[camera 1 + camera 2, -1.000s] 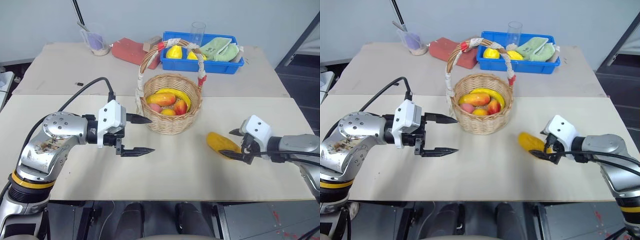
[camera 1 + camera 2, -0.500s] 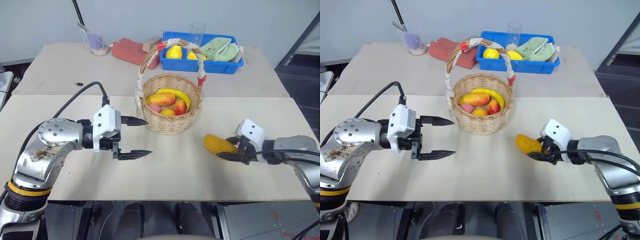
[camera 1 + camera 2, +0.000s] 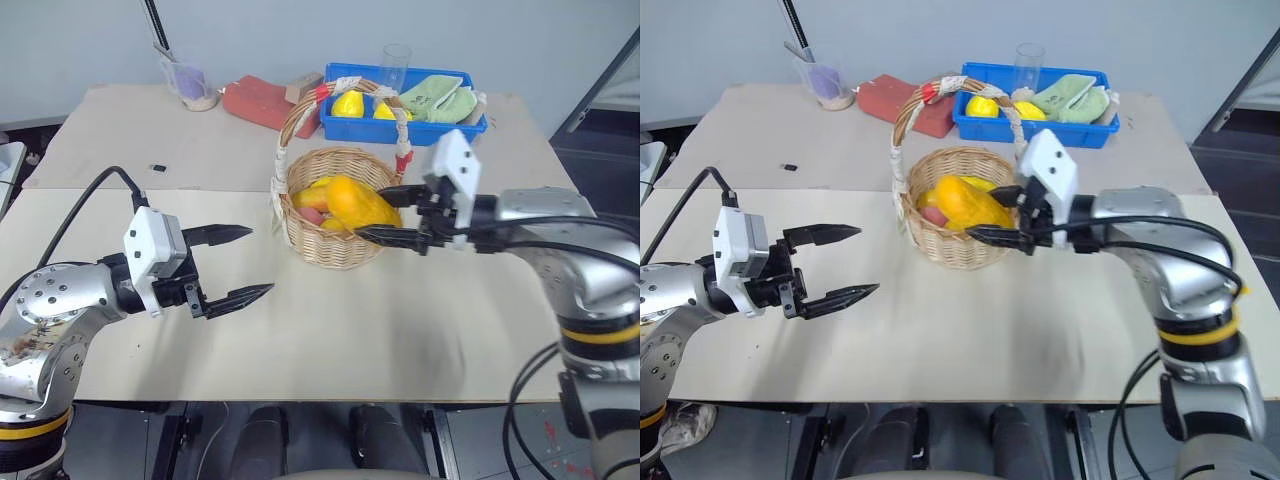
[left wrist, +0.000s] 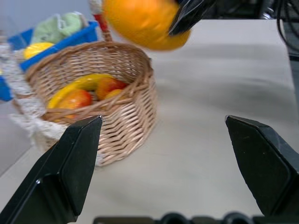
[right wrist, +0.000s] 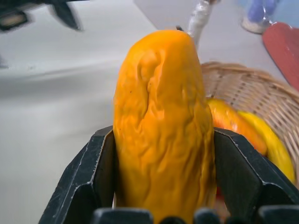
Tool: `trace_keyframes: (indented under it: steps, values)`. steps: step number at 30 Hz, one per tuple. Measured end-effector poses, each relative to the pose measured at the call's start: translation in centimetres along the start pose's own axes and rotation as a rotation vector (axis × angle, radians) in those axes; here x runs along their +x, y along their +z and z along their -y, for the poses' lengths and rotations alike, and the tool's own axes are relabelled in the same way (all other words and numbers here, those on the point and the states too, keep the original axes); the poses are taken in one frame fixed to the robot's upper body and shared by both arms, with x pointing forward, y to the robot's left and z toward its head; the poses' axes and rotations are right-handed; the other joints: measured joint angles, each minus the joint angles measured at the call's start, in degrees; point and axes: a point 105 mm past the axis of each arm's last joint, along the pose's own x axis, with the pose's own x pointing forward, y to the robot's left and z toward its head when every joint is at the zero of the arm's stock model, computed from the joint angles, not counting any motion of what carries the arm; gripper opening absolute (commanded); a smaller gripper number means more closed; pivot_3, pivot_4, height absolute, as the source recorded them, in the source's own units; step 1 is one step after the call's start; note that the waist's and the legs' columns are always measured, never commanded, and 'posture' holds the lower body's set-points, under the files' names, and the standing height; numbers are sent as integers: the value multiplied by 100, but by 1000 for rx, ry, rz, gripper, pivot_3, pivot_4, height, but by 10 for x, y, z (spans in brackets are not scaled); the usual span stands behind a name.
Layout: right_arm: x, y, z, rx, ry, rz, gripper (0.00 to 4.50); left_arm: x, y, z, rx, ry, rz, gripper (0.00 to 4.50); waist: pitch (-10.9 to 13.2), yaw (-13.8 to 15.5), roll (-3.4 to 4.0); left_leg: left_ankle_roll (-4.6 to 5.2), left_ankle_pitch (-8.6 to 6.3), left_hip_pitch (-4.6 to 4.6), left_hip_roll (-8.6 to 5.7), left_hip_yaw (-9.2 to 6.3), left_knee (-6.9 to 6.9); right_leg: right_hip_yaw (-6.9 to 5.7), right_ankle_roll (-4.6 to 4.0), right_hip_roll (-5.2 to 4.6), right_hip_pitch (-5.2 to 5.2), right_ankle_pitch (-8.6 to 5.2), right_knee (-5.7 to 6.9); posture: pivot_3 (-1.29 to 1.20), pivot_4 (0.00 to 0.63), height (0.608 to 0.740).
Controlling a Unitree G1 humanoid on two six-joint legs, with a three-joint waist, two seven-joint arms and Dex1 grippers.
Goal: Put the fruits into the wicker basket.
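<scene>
Left gripper (image 3: 238, 265) moving slowly well above the table on the left side, forearm coming in from the left edge, black fingers spread wide with nothing between them, tips pointing toward the middle. Right gripper (image 3: 385, 213) reaching in from the right, arm bent at the elbow and stretched across toward centre, wrist raised, fingers aimed leftward and a bit downward. Right fingers (image 5: 91, 173) clamped on both sides of an orange-yellow mango-like fruit (image 5: 161, 126), held lengthwise between the pads.
</scene>
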Motion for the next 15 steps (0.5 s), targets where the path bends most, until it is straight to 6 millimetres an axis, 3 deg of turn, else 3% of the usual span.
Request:
trace_keyframes:
  steps: [5, 7, 10, 15]
  values:
    - [26, -1, 26, -2, -72, 24, 2614, 1, 8, 0, -6, 23, 27, 4500, -1, -51, 0, -1, 0, 8, 4, 1, -2, 2, -1, 5, -2, 0, 10, 0, 150, 732]
    - [29, -4, 33, 2, -104, 24, 3652, 1, 9, 0, -10, 32, 33, 4500, -1, -53, 0, 0, 0, 9, 5, 1, -6, 1, -1, 6, -2, 0, 9, 0, 150, 732]
    - [37, -11, 35, 35, -119, 23, 4478, 1, 9, -1, -10, 42, 36, 4500, -1, -55, 0, -1, 0, 4, 5, 3, -8, 2, -1, 5, -8, 1, 9, 0, 150, 732]
    - [39, -12, 36, 42, -127, 29, 4478, 1, 10, -3, -7, 56, 37, 4500, -1, -54, 0, -1, 0, 2, 4, 3, -8, 1, -1, 4, -9, 1, 8, 0, 150, 732]
